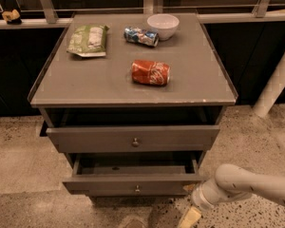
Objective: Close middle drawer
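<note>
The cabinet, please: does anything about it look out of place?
The middle drawer stands pulled out, its box showing; the red can lies dented on its side. The gripper hangs by the drawer's right corner.

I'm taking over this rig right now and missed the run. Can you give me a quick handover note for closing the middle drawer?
Gripper: low at the bottom edge of the view, just below and right of the middle drawer's right front corner. No contact can be seen.
Middle drawer: open, pulled out farther than the top drawer, which also stands slightly out.
Done: nothing visible; the drawer is not yet pushed in.
Left: bring the gripper to the drawer front, probably near its knob, and push until it sits flush.
</note>
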`<state>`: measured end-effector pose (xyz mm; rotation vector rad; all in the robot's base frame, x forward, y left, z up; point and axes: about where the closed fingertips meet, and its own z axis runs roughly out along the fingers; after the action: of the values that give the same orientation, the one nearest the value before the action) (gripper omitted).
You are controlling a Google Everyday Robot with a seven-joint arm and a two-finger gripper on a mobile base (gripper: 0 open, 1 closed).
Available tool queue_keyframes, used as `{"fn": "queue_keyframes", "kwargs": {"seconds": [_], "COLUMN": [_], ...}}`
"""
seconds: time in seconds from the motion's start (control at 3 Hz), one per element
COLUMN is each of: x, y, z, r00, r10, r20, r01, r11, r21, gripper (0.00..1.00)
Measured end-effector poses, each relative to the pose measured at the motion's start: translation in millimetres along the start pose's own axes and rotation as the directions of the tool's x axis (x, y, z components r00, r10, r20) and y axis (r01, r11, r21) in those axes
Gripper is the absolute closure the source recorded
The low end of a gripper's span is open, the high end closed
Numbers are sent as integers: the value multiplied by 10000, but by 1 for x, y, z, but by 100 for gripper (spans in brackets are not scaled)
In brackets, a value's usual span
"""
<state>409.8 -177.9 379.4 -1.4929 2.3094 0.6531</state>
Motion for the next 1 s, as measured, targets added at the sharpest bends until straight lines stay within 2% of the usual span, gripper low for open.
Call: {"fn": "queue_keyframes", "kwargs": {"seconds": [0.33,0.67,1.0], "x": [-12,-42,-62], "y": [-16,-47,-63], "z": [5,10,10], "r00": [10000,9995,9982], "r10": [31,50,23], "r20": [43,320,600], "r01": [-32,-61,-58], "r11": [10000,9994,9983], "r21": [69,333,587], "gripper": [0,0,0]}}
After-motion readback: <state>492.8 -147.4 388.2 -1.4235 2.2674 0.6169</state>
